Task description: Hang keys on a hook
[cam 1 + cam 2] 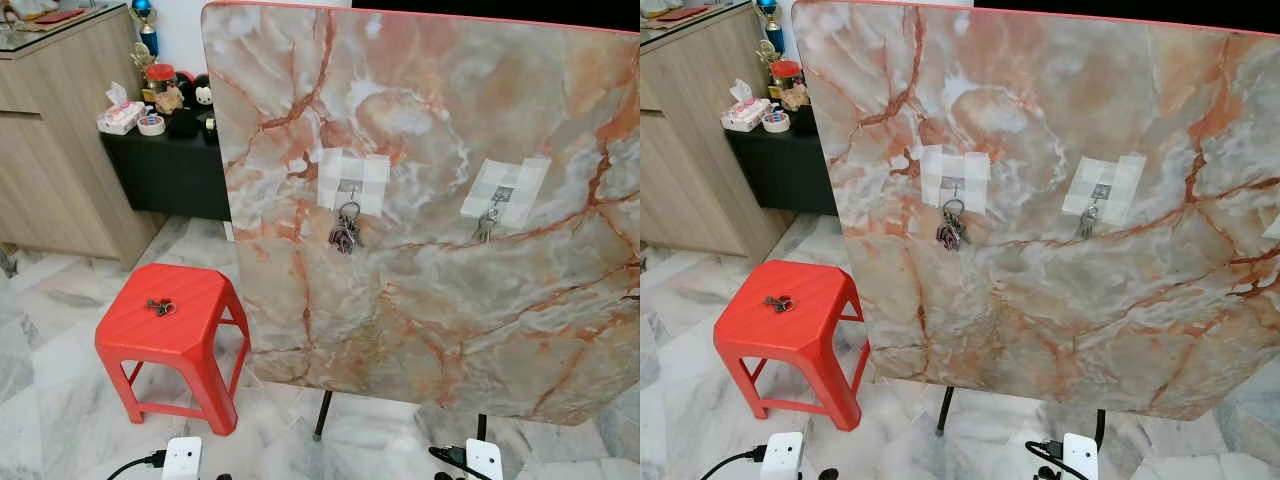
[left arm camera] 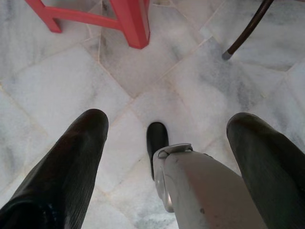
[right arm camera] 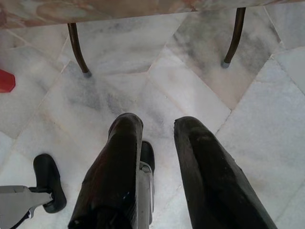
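Marble board (image 1: 430,200) upright; keys (image 1: 160,306) on red stool (image 1: 170,325); no readable writing.

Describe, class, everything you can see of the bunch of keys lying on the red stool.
The bunch of keys is small and dark, metallic by its look, with what seems a pale ring at one side. It lies flat and loose near the middle of the red plastic stool's seat, touching only that seat. No gripper is near it. It sits to the left of the upright marble-patterned board. Single keys are too small to count.
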Controlling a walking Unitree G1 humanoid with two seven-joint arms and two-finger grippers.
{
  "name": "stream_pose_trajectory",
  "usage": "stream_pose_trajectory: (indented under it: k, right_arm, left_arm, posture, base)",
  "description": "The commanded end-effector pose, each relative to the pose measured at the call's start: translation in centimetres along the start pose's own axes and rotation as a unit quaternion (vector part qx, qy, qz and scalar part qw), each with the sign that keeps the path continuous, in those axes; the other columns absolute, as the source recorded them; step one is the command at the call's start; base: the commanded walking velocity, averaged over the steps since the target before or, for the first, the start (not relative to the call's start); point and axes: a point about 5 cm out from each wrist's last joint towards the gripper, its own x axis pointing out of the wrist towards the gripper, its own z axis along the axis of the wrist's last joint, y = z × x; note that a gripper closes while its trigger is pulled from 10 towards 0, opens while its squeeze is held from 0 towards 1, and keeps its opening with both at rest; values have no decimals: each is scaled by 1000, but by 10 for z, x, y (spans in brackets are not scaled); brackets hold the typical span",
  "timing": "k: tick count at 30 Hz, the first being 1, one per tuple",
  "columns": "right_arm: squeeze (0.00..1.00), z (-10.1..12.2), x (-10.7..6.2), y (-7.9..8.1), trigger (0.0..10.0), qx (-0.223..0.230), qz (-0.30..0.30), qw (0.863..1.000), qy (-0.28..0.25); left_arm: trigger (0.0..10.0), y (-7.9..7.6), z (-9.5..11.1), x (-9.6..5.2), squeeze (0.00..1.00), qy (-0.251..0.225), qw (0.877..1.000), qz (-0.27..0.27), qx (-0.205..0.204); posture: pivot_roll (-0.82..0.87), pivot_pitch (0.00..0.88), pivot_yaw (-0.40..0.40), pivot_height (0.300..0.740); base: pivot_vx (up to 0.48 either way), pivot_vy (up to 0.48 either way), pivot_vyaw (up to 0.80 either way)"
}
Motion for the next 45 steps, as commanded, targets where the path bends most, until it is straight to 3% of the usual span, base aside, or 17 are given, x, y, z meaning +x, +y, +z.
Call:
stream_pose_trajectory:
  k: [1, 9, 45]
  right_arm:
    - [0, 3, 0, -5, 10000, 6, -5, 1000, -8]
    - [0, 3, -1, -7, 10000, 17, -9, 1000, -12]
    - [0, 5, 0, -5, 10000, 11, -8, 1000, -12]
  left_arm:
    - [10000, 2, -5, -1, 0, 9, 1000, 3, 1]
    - [10000, 5, -5, -1, 0, 11, 1000, 3, 0]
    - [10000, 4, 1, 0, 0, 8, 1000, -3, 2]
  posture:
    - [-12, 0, -63, 740]
    - [-8, 0, -48, 740]
    - [1, 0, -46, 740]
  base:
    - [0, 0, 0]
    - [0, 62, 0]
    - [0, 480, 0]
